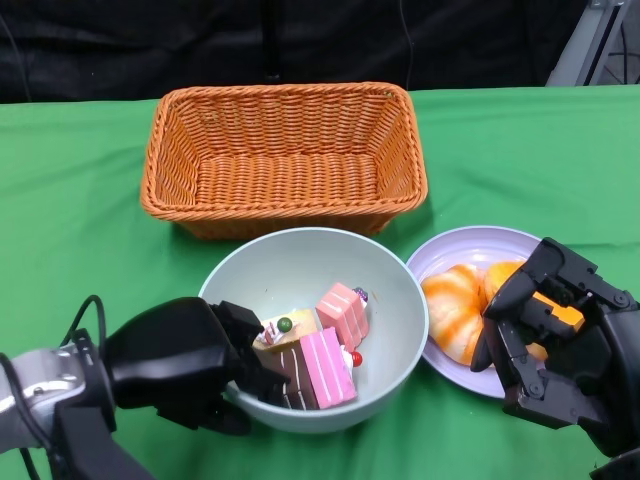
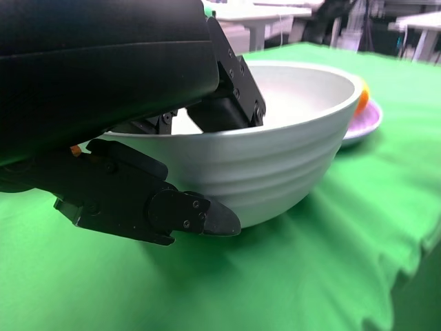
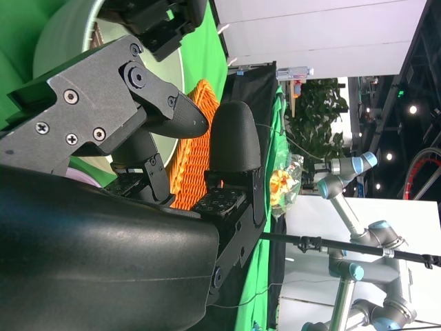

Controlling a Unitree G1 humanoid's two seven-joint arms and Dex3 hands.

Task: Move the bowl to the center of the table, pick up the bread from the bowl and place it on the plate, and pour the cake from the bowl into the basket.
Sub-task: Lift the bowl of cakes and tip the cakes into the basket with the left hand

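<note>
A pale green bowl stands mid-table, just in front of the orange wicker basket. Several cake slices, pink, brown and cream, lie in it. My left hand grips the bowl's near-left rim; in the left wrist view its fingers hook inside the bowl while the thumb presses the outer wall. Orange bread lies on the lilac plate to the bowl's right. My right hand hovers over the bread's right part, fingers spread, with nothing between them in the right wrist view.
Green cloth covers the table, and its near edge runs close below both hands. The basket is empty. Bowl, plate and basket sit close together. Beyond the table's far edge is a dark backdrop.
</note>
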